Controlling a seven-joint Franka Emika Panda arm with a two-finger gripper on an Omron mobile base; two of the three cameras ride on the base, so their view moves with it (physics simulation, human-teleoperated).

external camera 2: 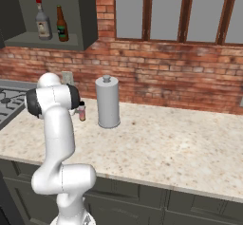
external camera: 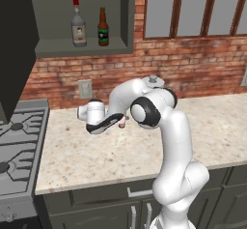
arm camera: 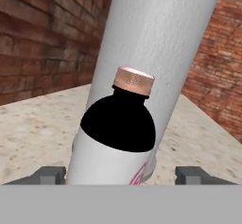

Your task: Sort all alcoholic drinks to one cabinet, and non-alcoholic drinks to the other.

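An open dark grey-green wall cabinet [external camera: 82,47] [external camera 2: 47,40] holds two alcoholic drinks on its shelf: a grey bottle with a red cap [external camera: 78,26] [external camera 2: 42,20] and a brown beer bottle [external camera: 102,27] [external camera 2: 61,24]. A small pink bottle [external camera: 125,122] [external camera 2: 82,111] [arm camera: 118,138] stands upright on the counter, close to the left of a grey canister. My gripper [external camera: 120,122] [arm camera: 120,175] is open around the bottle's lower body, with a fingertip on each side and a gap on the right. The other cabinet is out of view.
The tall grey canister [external camera 2: 107,101] [arm camera: 160,38] stands to the right of the pink bottle, by the brick wall. A stove [external camera: 19,141] lies at the counter's left end under a dark panel [external camera: 14,44]. The granite counter [external camera 2: 175,148] stretches right. A wall outlet [external camera: 85,89] sits behind.
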